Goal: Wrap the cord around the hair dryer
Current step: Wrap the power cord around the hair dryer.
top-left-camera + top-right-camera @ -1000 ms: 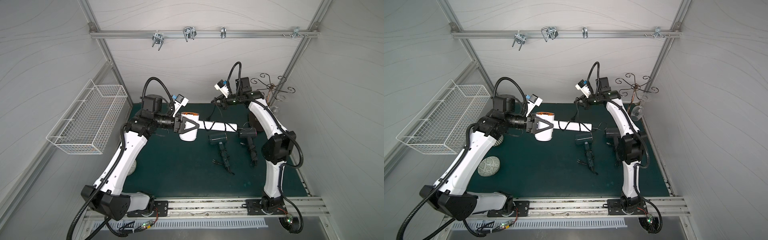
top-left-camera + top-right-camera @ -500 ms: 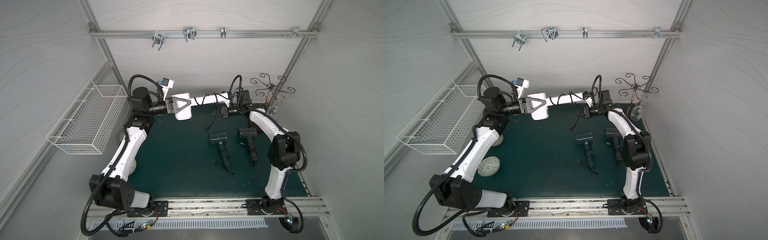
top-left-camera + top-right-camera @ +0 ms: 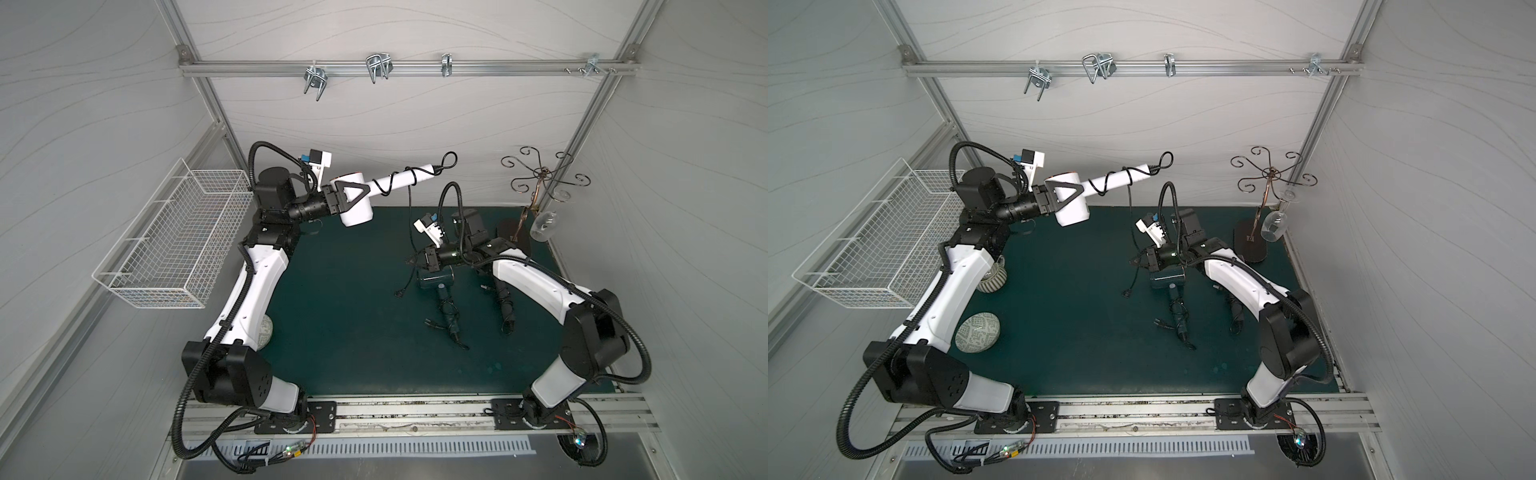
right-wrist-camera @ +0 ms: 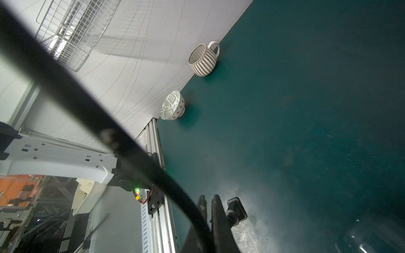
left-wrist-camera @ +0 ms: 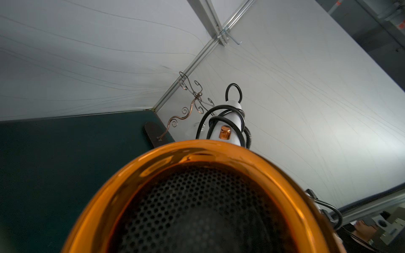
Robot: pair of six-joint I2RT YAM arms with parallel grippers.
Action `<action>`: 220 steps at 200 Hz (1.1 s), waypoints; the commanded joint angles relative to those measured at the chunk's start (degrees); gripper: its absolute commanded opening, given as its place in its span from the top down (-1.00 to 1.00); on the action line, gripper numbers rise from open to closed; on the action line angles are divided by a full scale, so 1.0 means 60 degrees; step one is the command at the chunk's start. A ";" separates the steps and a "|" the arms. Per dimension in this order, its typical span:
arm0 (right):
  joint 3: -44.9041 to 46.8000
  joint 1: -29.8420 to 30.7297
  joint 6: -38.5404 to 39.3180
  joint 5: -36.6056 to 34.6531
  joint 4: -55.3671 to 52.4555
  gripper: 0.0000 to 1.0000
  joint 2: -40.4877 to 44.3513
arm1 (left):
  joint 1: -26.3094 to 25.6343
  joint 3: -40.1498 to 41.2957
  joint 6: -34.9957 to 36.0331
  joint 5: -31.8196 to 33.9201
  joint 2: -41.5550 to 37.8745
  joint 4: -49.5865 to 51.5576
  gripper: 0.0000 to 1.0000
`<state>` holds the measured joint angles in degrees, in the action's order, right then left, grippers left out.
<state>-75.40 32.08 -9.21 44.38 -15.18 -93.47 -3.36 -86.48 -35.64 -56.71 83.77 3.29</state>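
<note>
My left gripper (image 3: 348, 196) is shut on the barrel of a white hair dryer (image 3: 356, 210), held high at the back left in both top views (image 3: 1073, 210). Its handle (image 3: 401, 180) points right and upward, and the black cord (image 3: 409, 216) is coiled round it in a few turns. From the handle's end the cord hangs down to my right gripper (image 3: 415, 259), which is shut on it low over the mat. The plug (image 3: 400, 293) dangles below. In the left wrist view the orange rim (image 5: 197, 153) fills the lower middle of the frame and hides the fingers. In the right wrist view the cord (image 4: 87, 105) runs between the fingers (image 4: 219, 219).
A dark green hair dryer (image 3: 434, 278) lies right under the right gripper, and a black one (image 3: 503, 299) lies partly behind the right arm. A wire basket (image 3: 174, 237) hangs on the left wall. A glass stand (image 3: 540, 178) with a wine glass (image 3: 542, 226) is back right. A mug (image 3: 990, 276) and a bowl (image 3: 977, 332) sit at the left edge.
The left arm lifted the hair dryer up and back to the left. The right gripper came down and forward from near the handle's end, drawing the cord with it.
</note>
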 commanded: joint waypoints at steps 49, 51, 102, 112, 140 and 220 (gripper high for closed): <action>-0.3427 0.1139 0.2648 -0.1831 -0.5459 1.00 0.0455 | 0.0021 -0.0766 0.4182 0.2822 0.0336 0.4028 1.00; -0.3583 0.1172 0.2766 -0.1878 -0.5631 1.00 0.0420 | 0.0007 -0.0753 0.4229 0.2857 0.0347 0.4086 1.00; -0.7851 0.1543 0.4882 -0.3034 -0.8633 1.00 -0.1028 | -0.1068 0.0126 0.5255 0.3500 0.0365 0.5112 1.00; -0.8312 0.1544 0.5071 -0.3417 -0.8663 1.00 -0.1182 | -0.1298 0.0249 0.5410 0.3595 0.0354 0.5285 1.00; -0.9582 0.1407 0.5852 -0.4400 -0.8801 1.00 -0.1778 | -0.1627 0.0617 0.5548 0.3473 0.0114 0.5497 1.00; -1.0278 -0.0132 0.8317 -0.3737 -0.8815 1.00 -0.1964 | -0.2034 0.1024 0.6108 0.4186 -0.0436 0.6042 1.00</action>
<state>-138.04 32.23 30.11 20.60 -69.65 -108.88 -15.11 -81.06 -2.85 -35.35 82.70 36.77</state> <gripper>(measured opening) 0.066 0.772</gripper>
